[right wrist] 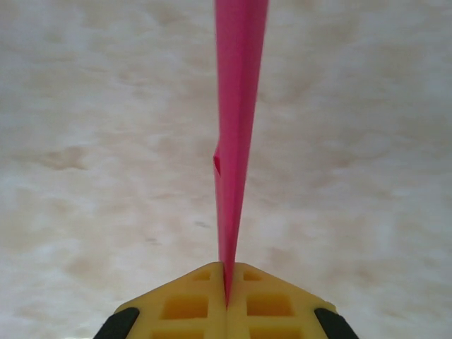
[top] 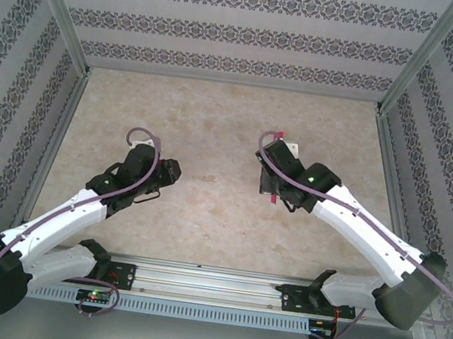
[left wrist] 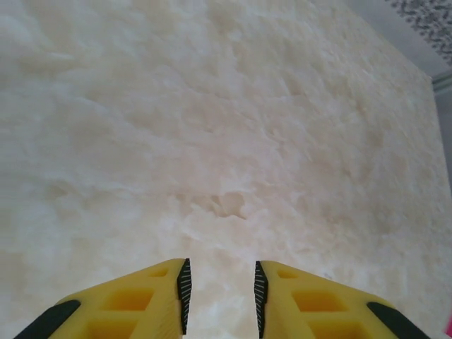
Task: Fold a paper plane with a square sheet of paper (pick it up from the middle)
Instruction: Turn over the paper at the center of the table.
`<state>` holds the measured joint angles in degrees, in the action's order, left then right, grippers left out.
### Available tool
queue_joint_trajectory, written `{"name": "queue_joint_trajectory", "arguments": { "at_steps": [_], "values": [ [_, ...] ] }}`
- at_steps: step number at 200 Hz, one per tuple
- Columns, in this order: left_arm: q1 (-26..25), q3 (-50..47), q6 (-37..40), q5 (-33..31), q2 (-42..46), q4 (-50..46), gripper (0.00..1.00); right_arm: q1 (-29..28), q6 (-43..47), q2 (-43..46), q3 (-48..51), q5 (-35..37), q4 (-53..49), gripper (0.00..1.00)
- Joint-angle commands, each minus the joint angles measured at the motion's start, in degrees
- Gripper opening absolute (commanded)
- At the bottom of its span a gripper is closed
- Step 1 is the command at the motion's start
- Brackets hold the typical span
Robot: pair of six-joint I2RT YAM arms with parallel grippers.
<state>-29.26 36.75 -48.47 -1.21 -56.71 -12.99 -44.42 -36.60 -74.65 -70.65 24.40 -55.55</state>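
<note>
I had the right gripper (right wrist: 227,272) clamped on the paper plane (right wrist: 236,106) — it jutted straight ahead — while the left gripper (left wrist: 222,293) hung narrowly parted, empty, above the table (left wrist: 212,106).

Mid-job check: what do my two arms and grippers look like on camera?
The left arm and right arm have white links with black joints, each trailed by a purple cable. A green light glows near the right wrist. The left gripper and right gripper have yellow wedge-shaped fingers with rectangular pockets and black rear corners; the left's pads are black and ribbed.
</note>
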Motion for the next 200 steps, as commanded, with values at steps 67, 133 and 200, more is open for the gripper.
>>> {"name": "queue_joint_trajectory", "arguments": {
  "at_steps": [67, 133, 200],
  "values": [
    [-0.01, -4.80, -5.75, -18.12, 16.80, -10.57, 0.46, -8.77, 0.61, -35.66, -16.75, -0.46, -12.89, 0.11],
    [0.43, -7.43, -4.04, -19.09, 25.05, -10.52, 0.54, -7.51, -1.02, -22.96, -3.71, -29.17, 23.05, 0.60],
    [0.42, -3.23, 0.44, -1.68, 6.39, -0.18, 0.51, 5.36, -14.30, -13.60, 26.75, -50.57, 60.64, 0.17]
  ]
}}
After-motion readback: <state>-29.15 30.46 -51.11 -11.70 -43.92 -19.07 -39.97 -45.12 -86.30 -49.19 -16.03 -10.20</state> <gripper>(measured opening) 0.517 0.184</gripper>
